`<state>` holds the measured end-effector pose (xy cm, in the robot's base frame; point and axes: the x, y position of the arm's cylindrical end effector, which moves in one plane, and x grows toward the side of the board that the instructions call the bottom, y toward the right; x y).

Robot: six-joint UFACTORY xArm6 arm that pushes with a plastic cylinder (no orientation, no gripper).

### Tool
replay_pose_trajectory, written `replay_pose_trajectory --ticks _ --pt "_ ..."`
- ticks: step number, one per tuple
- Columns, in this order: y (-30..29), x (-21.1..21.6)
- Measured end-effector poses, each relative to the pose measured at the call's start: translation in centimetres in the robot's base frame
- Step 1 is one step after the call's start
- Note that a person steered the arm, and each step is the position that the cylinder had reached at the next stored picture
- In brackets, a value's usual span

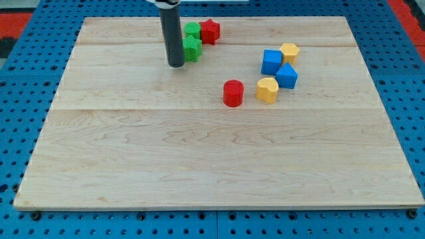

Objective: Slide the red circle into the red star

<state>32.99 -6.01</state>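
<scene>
The red circle point(233, 93) stands upright on the wooden board near the middle, a little toward the view's top. The red star point(210, 30) lies near the board's top edge, up and slightly left of the circle, touching a green block point(192, 30). My tip point(176, 64) rests on the board left of the circle and below-left of the star, right beside a second green block point(192, 48). The rod rises straight up out of the view's top.
Right of the red circle sits a cluster: a yellow block point(267, 89) close beside the circle, a blue block point(286, 76), another blue block point(271, 62) and a yellow block point(289, 52). The wooden board point(212, 166) lies on a blue pegboard.
</scene>
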Motion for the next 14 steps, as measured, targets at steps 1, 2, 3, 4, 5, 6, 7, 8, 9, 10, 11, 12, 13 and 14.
replay_pose_trajectory --ticks 1,2,3,4,5,6,7,8,9,10,11,12,13,14 --pt "2.7 -0.2" --pt "2.7 -1.9" --pt "2.7 -2.7" --pt "4.0 1.3" --pt "5.7 3.5" --pt "5.4 3.5" --pt "3.8 3.5" --pt "3.7 3.5" --pt "3.7 3.5" --pt "3.7 3.6" --pt "5.0 3.7" --pt "6.0 3.9" --pt "6.3 6.5" --pt "8.8 8.6"
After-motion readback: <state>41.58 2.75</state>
